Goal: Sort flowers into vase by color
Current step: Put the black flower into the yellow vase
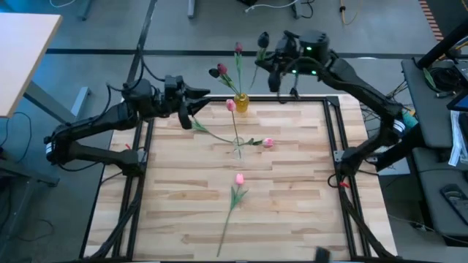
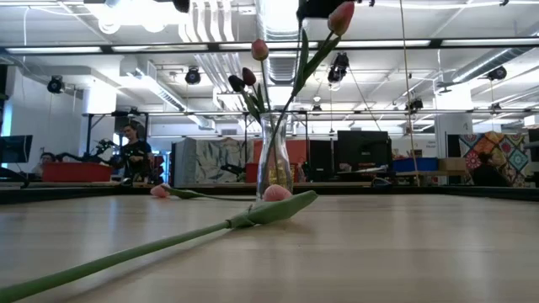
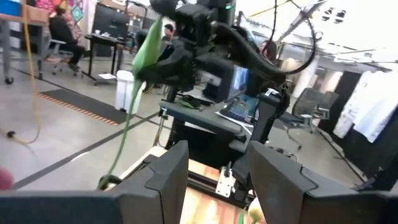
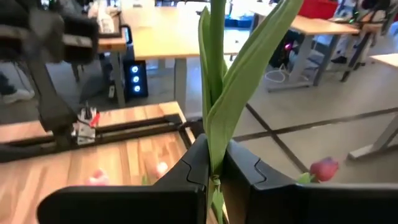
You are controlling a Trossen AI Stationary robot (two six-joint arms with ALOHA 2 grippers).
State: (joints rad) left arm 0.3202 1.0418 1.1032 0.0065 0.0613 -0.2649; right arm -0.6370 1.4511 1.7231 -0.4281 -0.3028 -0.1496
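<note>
A yellow vase (image 1: 241, 103) (image 2: 274, 160) stands near the table's far edge with three tulips in it, two of them maroon (image 1: 219, 71). My right gripper (image 1: 273, 66) (image 4: 214, 167) hovers above and just beyond the vase, shut on another tulip (image 2: 341, 17) with a dark-looking head (image 1: 263, 38). Two pink tulips lie flat on the table, and another stands in a clear vase. My left gripper (image 1: 191, 108) (image 3: 217, 168) is part open, left of the vase, with nothing between its fingers. My right gripper pinches the tulip's green stem and long leaves (image 4: 215, 158) between its two fingers, lying across the stem, from the table's far right side. The flower stands about upright and is lifted off the table. Its head is above the fingers, and its lower stem (image 2: 282, 105) reaches down to the vase's mouth.
A clear vase stands at the table's middle (image 1: 237, 143); one long stem (image 2: 168, 244) runs toward the near edge. Dark frame rails (image 1: 333, 139) border the table on the left and right. People (image 2: 135, 151) sit in the room beyond.
</note>
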